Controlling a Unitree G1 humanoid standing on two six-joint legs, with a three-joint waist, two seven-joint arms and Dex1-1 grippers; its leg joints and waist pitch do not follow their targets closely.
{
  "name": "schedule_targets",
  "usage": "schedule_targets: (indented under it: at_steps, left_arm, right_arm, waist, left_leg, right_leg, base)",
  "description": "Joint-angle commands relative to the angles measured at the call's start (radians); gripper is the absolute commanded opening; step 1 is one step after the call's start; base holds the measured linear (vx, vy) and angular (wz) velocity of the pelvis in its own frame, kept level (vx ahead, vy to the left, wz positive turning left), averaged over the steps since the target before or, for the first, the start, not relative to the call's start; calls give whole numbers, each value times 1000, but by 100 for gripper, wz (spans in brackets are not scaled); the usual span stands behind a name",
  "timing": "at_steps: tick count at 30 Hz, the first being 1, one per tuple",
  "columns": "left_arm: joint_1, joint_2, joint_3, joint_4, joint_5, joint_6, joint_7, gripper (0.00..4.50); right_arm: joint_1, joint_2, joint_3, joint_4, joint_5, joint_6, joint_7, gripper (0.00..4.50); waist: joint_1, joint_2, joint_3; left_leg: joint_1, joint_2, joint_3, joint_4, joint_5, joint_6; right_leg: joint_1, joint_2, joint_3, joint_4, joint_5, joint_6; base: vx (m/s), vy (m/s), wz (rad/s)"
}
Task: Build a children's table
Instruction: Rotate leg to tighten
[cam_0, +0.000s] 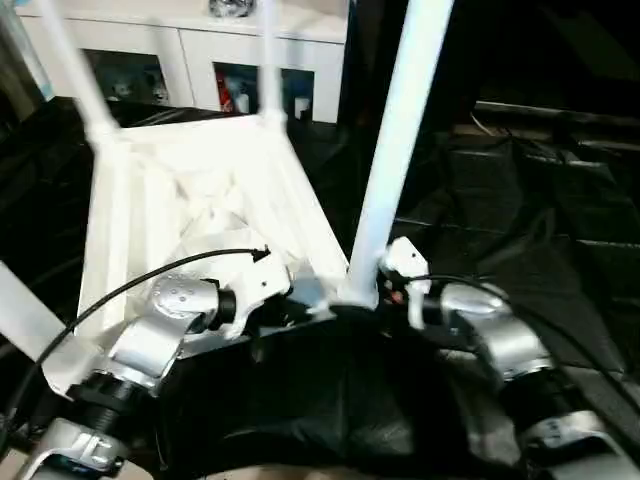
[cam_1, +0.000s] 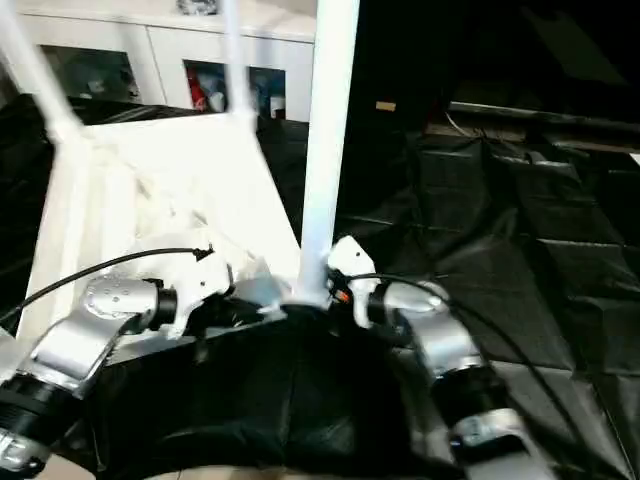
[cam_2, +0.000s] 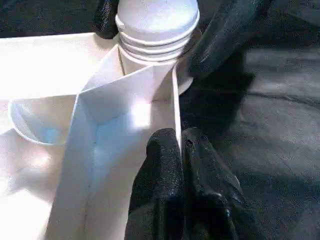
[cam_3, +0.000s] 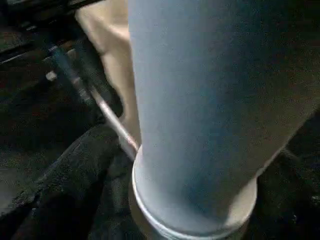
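Your left gripper (cam_2: 180, 150) is pinched tight on a thin rib of the upturned tabletop (cam_0: 150, 200), right at the corner nearest you, and the socketed end of the near leg (cam_0: 400, 150) stands just beyond its fingertips. Your right gripper (cam_0: 385, 285) sits on the far side of that same leg, hard against its base; its fingers stand about half open, but you can't tell from here whether they grip. Black sheeting (cam_1: 520, 260) spreads out past the right gripper. Beyond the left gripper, two more legs (cam_0: 75, 70) rise from the far corners, with a white cabinet (cam_0: 190, 50) behind them.
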Motion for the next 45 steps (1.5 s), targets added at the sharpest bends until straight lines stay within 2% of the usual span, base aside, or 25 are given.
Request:
schedule_targets:
  at_steps: [1, 3, 4, 6, 12, 17, 19, 20, 22, 23, 24, 25, 27, 29, 30, 31, 35, 36, 37, 38, 39, 40, 41, 43, 45]
  left_arm:
    - [24, 1, -93, 23, 20, 1, -62, 0]
    - [22, 12, -97, 19, 12, -1, -88, 0]
    - [23, 19, -98, 13, 3, 1, -106, 0]
    - [24, 22, -97, 9, -4, 3, -119, 0]
    - [28, 28, -96, 2, -18, 7, -147, 0]
    - [18, -14, -64, 31, -12, 16, -58, 0]
    - [7, -40, -48, 53, -2, 23, -4, 0]
    - [1, -53, -38, 64, 1, 25, 24, 0]
    - [-24, -113, -2, 98, 0, 55, 126, 0]
    - [-31, -129, 4, 106, 1, 66, 151, 0]
    - [-35, -138, 7, 110, 3, 71, 165, 0]
    - [-46, -163, 15, 125, 10, 85, 211, 0]
    - [-51, -173, 18, 132, 13, 90, 232, 0]
    - [-71, -220, 31, 158, 29, 104, 316, 0]
    - [-77, -236, 36, 166, 34, 108, 341, 0]
    - [-84, -267, 39, 173, 43, 112, 379, 0]
    - [-79, -274, 20, 159, 46, 110, 354, 0]
    - [-75, -270, 15, 152, 45, 105, 340, 0]
    - [-67, -256, 6, 135, 36, 103, 310, 0]
    - [-60, -244, 0, 124, 32, 97, 288, 0]
    - [-56, -234, -2, 117, 28, 93, 271, 0]
    - [-56, -234, -2, 117, 28, 93, 271, 0]
    - [-51, -221, -4, 113, 27, 86, 249, 0]
    - [-39, -192, -8, 99, 21, 76, 198, 0]
    - [-34, -177, -11, 93, 17, 70, 172, 0]
  right_arm:
    - [-1, 2, 31, -8, 5, 20, 36, 380]
    - [-4, -2, 34, -6, 8, 30, 54, 371]
    - [-5, -3, 34, -9, 16, 43, 68, 369]
    - [-7, -3, 34, -14, 22, 53, 81, 347]
    - [-1, -5, 41, -36, 35, 85, 116, 292]
    - [17, 37, 16, -11, 30, 50, 47, 271]
    - [14, 69, -9, 21, 23, 25, -33, 269]
    - [11, 86, -24, 37, 23, 25, -73, 269]
    - [-2, 152, -64, 112, -4, -4, -255, 268]
    - [-6, 174, -75, 133, -12, -12, -310, 268]
    - [-8, 186, -82, 144, -14, -14, -339, 268]
    - [-11, 222, -101, 167, -17, -16, -417, 267]
    - [-12, 237, -108, 175, -18, -18, -446, 267]
    - [-19, 298, -130, 202, -30, -27, -575, 267]
    - [-23, 317, -135, 212, -36, -32, -616, 267]
    - [-32, 356, -134, 230, -51, -43, -675, 267]
    - [-36, 378, -118, 221, -47, -83, -624, 267]
    - [-35, 376, -115, 214, -39, -82, -597, 267]
    - [-33, 367, -112, 200, -26, -77, -553, 323]
    - [-31, 355, -106, 187, -19, -69, -516, 337]
    - [-30, 343, -99, 178, -18, -66, -485, 337]
    - [-30, 343, -99, 178, -18, -66, -485, 339]
    - [-31, 325, -90, 169, -20, -65, -453, 366]
    - [-33, 276, -72, 146, -22, -56, -383, 383]
    - [-35, 252, -65, 138, -20, -51, -343, 386]
  waist:
    - [0, 5, -38]
    - [0, 4, -38]
    - [-1, -3, -38]
    - [0, 1, -39]
    - [2, -1, -41]
    - [4, -2, -41]
    - [4, 1, -36]
    - [3, -1, -34]
    - [-2, 0, -29]
    - [-4, -1, -28]
    - [-8, -2, -29]
    - [-9, -2, -28]
    - [-9, -3, -29]
    - [-8, 0, -29]
    - [-8, 0, -28]
    - [-11, -1, -30]
    - [-7, -1, -33]
    - [-6, 0, -36]
    - [-5, 2, -37]
    - [-6, 2, -36]
    - [-7, 4, -38]
    - [-7, 3, -39]
    - [-7, 4, -39]
    - [-8, 3, -39]
    - [-9, 7, -39]
  left_leg:
    - [-15, 8, 21, -70, -122, 71]
    - [-14, 8, 21, -71, -129, 67]
    - [-14, 7, 21, -71, -135, 64]
    - [-13, 8, 21, -71, -125, 62]
    - [-14, 7, 21, -68, -91, 66]
    - [-13, 7, 22, -68, -92, 63]
    - [-13, 8, 23, -72, -132, 44]
    - [-11, 7, 23, -73, -149, 37]
    - [-9, 6, 21, -77, -218, 10]
    - [-10, 5, 19, -79, -231, 2]
    - [-11, 3, 14, -82, -250, -8]
    - [-12, 3, 12, -83, -255, -10]
    - [-11, 3, 12, -81, -267, -3]
    - [-12, 4, 12, -83, -258, 2]
    - [-9, 3, 12, -83, -265, -5]
    - [-14, 2, 12, -84, -253, -9]
    - [-17, 3, 13, -83, -239, 3]
    - [-20, 3, 14, -82, -212, 9]
    - [-21, 4, 15, -81, -188, 15]
    - [-21, 3, 15, -81, -183, 18]
    - [-23, 3, 16, -80, -170, 22]
    - [-21, 3, 18, -77, -158, 31]
    - [-22, 2, 18, -76, -146, 32]
    - [-24, 1, 17, -75, -132, 42]
    - [-24, 2, 19, -74, -123, 47]
  right_leg:
    - [59, -48, 25, -60, -89, -246]
    - [58, -48, 25, -61, -103, -243]
    - [58, -48, 25, -62, -116, -239]
    - [57, -48, 25, -59, -108, -241]
    - [60, -48, 24, -54, -55, -252]
    - [61, -49, 24, -54, -59, -252]
    - [57, -50, 25, -62, -122, -243]
    - [54, -50, 26, -67, -154, -235]
    - [47, -52, 28, -79, -298, -198]
    - [47, -51, 27, -83, -336, -185]
    - [48, -52, 26, -86, -403, -155]
    - [45, -53, 27, -91, -432, -135]
    - [41, -53, 27, -95, -461, -117]
    - [38, -51, 29, -95, -439, -117]
    - [34, -50, 27, -96, -444, -116]
    - [38, -51, 28, -94, -438, -114]
    - [40, -49, 28, -89, -366, -123]
    - [44, -49, 29, -84, -314, -134]
    - [46, -48, 28, -79, -263, -149]
    - [47, -47, 28, -78, -245, -156]
    - [52, -47, 27, -75, -215, -167]
    - [52, -47, 27, -74, -186, -178]
    - [53, -47, 28, -72, -172, -184]
    - [59, -46, 26, -70, -153, -195]
    - [58, -47, 26, -69, -134, -207]
  base:
    - [0, 0, 0]
    - [0, 0, 0]
    - [0, 0, 0]
    - [0, 0, 0]
    - [0, 0, 0]
    - [0, 0, 0]
    - [0, 0, 0]
    - [0, 0, 0]
    - [0, 0, 0]
    - [-54, -7, -2]
    - [-54, -7, -2]
    - [-52, -8, -3]
    - [0, 0, 0]
    - [0, 0, 0]
    - [0, 0, 0]
    - [0, 0, 0]
    - [0, 0, 0]
    - [0, 0, 0]
    - [0, 0, 0]
    - [0, 0, 0]
    - [0, 0, 0]
    - [0, 0, 0]
    - [0, 0, 0]
    - [0, 0, 0]
    - [0, 0, 0]
